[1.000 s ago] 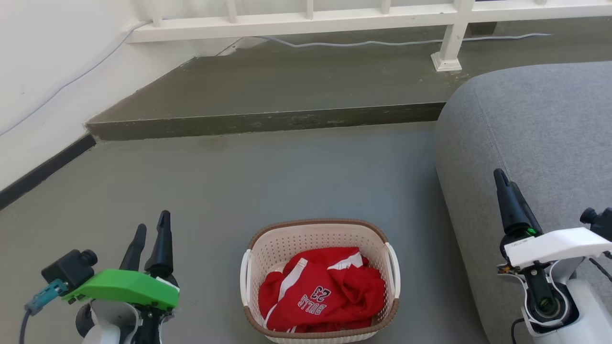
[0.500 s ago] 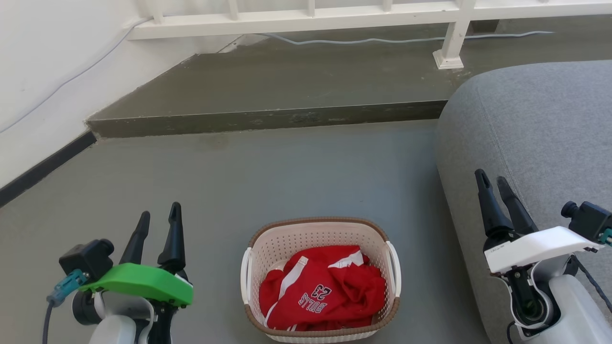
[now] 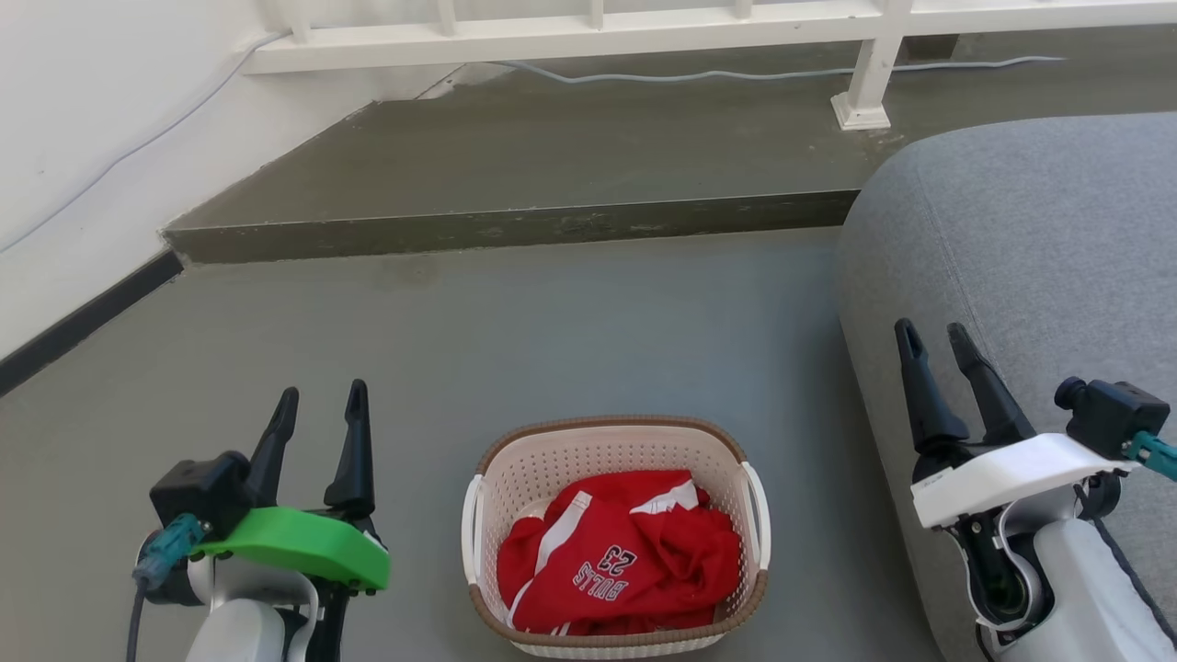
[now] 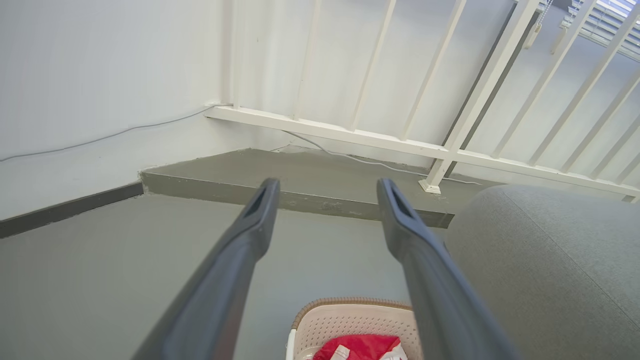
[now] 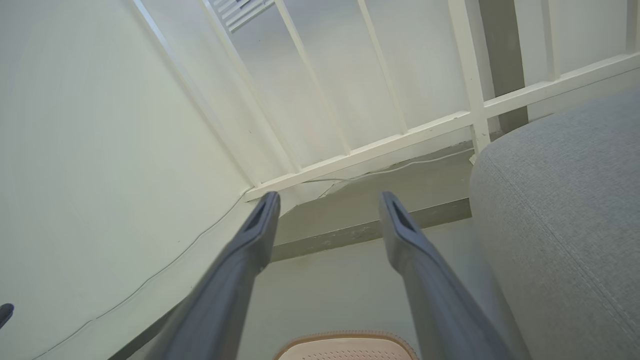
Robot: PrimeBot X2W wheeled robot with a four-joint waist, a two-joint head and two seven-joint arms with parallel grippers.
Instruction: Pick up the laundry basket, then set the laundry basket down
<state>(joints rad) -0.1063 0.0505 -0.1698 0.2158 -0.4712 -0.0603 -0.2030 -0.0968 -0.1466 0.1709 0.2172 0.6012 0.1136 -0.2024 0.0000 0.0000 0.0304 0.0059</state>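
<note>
The laundry basket [image 3: 542, 464] stands on the grey floor at the bottom middle of the head view, cream-white and perforated with a brown rim band and white side handles. A red jersey [image 3: 621, 556] lies crumpled inside it. My left gripper [image 3: 322, 405] hovers open to the basket's left, apart from it. Over the sofa's edge to the basket's right, my right gripper [image 3: 933, 336] is open and empty. The basket's far rim [image 4: 350, 302] peeks in at the bottom of the left wrist view between the open fingers [image 4: 255, 225], and again in the right wrist view [image 5: 345, 337].
A grey sofa [image 3: 1030, 239] fills the right side, close to the basket. A raised concrete step [image 3: 515, 230] crosses ahead, with a white railing [image 3: 588, 37] and a cable [image 3: 736, 74] behind it. A white wall [image 3: 83, 138] with dark skirting runs along the left.
Both arms have moved inward toward the basket and slightly up the head view. The right gripper's fingers have stayed wide open. The basket has stayed in place.
</note>
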